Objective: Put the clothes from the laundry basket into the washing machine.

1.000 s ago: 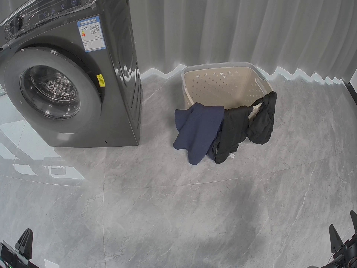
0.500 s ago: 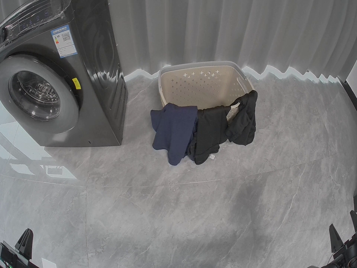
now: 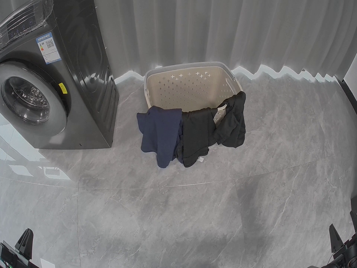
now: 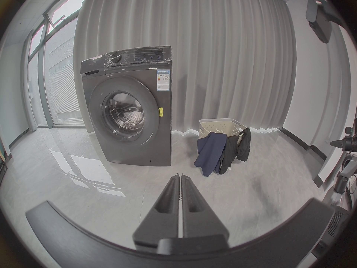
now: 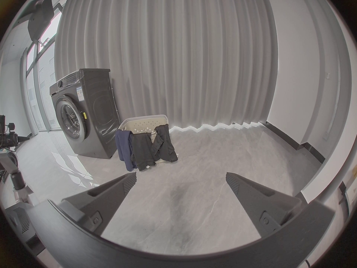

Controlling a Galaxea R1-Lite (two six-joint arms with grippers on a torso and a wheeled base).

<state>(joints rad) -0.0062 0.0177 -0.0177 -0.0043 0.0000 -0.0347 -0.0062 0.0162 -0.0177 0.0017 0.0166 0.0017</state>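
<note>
**Nothing loaded yet: clothes on the basket, both grippers empty**

Progress looks like zero. The beige laundry basket [image 3: 189,88] sits on the grey floor [image 3: 186,213] against the grey curtain [image 3: 223,23], just beside the right flank of the washing machine [image 3: 85,60] but not touching it. Three pieces hang over the basket's near rim and trail down to the floor:
- a navy garment [image 3: 160,134] on the side nearest the machine
- a black garment [image 3: 195,136] in the middle, touching the navy one
- a second black garment [image 3: 233,125] draped over the far corner by the handle

The inside of the basket looks bare apart from these. The round door [image 3: 28,99] of the machine appears closed, with no cloth seen behind the glass. Everything is left to do: open the door, then pick up and load all three pieces.

The left gripper [image 4: 180,175] has its fingers pressed together with only a hairline slit, pinching nothing. The right gripper [image 5: 180,177] is spread wide and is also empty. Both hang low over bare floor, well apart from the basket and the machine, and touch neither.
</note>
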